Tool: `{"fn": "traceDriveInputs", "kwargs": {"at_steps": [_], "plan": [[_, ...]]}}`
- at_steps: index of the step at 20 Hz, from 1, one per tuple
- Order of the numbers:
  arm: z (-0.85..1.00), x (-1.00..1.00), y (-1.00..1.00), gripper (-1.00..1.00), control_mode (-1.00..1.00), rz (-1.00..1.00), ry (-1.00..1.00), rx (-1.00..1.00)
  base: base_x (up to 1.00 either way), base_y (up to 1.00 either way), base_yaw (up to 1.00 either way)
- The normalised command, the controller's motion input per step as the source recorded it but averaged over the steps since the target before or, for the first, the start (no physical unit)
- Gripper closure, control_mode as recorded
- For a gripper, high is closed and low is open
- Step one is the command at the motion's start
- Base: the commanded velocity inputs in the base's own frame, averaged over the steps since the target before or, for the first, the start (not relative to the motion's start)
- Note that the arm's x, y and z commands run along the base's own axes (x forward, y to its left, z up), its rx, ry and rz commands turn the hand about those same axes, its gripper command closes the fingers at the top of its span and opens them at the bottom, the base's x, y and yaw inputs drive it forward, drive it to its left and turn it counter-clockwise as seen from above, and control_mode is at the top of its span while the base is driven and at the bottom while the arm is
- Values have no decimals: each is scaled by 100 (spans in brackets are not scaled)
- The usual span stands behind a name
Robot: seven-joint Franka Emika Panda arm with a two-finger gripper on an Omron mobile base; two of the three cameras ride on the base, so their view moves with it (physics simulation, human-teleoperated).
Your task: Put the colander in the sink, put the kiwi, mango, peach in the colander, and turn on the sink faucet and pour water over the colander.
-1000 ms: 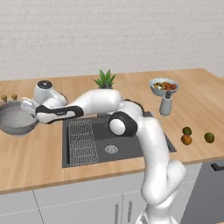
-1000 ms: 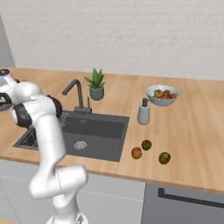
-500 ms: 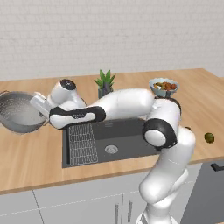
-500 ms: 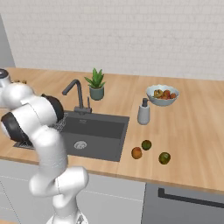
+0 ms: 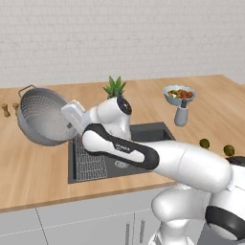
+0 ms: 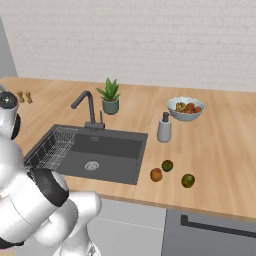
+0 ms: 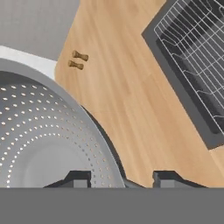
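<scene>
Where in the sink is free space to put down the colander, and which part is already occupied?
The right part of the sink, around the drain and below the faucet, is bare. The left part is taken by the wire rack. The counter right of the sink is crowded by three fruits.

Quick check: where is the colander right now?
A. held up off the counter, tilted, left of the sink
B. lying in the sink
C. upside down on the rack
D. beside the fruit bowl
A: the pincer grips the colander rim, tilted above the counter, left of the sink.

Kitchen: wood counter, sink, sink faucet.
</scene>
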Motion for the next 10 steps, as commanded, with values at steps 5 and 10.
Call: {"fn": "traceDriveInputs", "kwargs": {"at_steps": [5, 10], "plan": [[99, -99, -87, 100, -100, 0, 11, -19, 0, 0, 0], [79, -73, -93, 100, -100, 0, 22, -34, 0, 0, 0]]}}
